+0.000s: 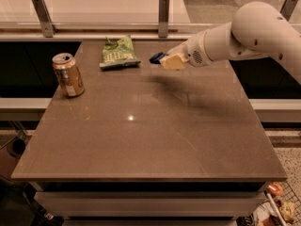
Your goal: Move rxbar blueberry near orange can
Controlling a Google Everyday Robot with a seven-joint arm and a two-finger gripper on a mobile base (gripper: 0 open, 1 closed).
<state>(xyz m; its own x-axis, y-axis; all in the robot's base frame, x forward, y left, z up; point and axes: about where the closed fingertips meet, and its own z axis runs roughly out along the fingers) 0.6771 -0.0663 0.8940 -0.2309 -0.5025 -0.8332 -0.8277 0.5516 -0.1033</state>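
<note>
The orange can (pixel 68 74) stands upright near the table's left edge, silver top and pull tab showing. My gripper (pixel 164 59) hangs above the far middle of the table, right of the green chip bag, and is shut on the rxbar blueberry (pixel 157 57). Only the bar's dark blue end pokes out to the left of the tan fingers (pixel 172 62). The bar is off the table surface, well to the right of the can. The white arm (pixel 244 34) reaches in from the upper right.
A green chip bag (pixel 118 52) lies flat at the table's far side between can and gripper. The brown table (pixel 150 131) stretches toward me. A rail with metal posts (pixel 163 9) runs behind the table. Clutter sits on the floor at lower right.
</note>
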